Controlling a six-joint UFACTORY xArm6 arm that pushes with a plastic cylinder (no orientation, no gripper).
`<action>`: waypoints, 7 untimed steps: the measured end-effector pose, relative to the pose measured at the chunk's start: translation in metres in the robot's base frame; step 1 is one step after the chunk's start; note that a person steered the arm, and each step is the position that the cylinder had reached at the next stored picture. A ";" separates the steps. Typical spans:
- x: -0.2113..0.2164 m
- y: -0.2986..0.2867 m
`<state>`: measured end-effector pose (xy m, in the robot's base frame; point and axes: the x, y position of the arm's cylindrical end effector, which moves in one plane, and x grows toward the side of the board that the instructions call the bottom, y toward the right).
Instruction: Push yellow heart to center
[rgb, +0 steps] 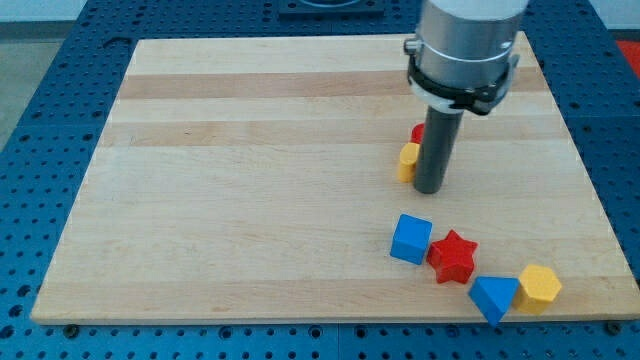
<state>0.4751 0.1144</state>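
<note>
A yellow block (408, 160), likely the yellow heart, shows only as a small edge at the left side of the rod, right of the board's middle. A red block (417, 133) peeks out just above it, also mostly hidden by the rod. My tip (430, 189) rests on the board right beside the yellow block, at its lower right, touching or nearly touching it. The arm's grey body (465, 45) hangs over the view's top right.
A blue cube (411, 239), a red star (453, 257), a blue triangular block (493, 296) and a yellow hexagonal block (540, 286) lie in a row near the board's bottom right edge. The wooden board (250, 180) sits on a blue perforated table.
</note>
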 end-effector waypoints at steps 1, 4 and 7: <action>-0.007 0.011; -0.032 -0.047; -0.033 -0.135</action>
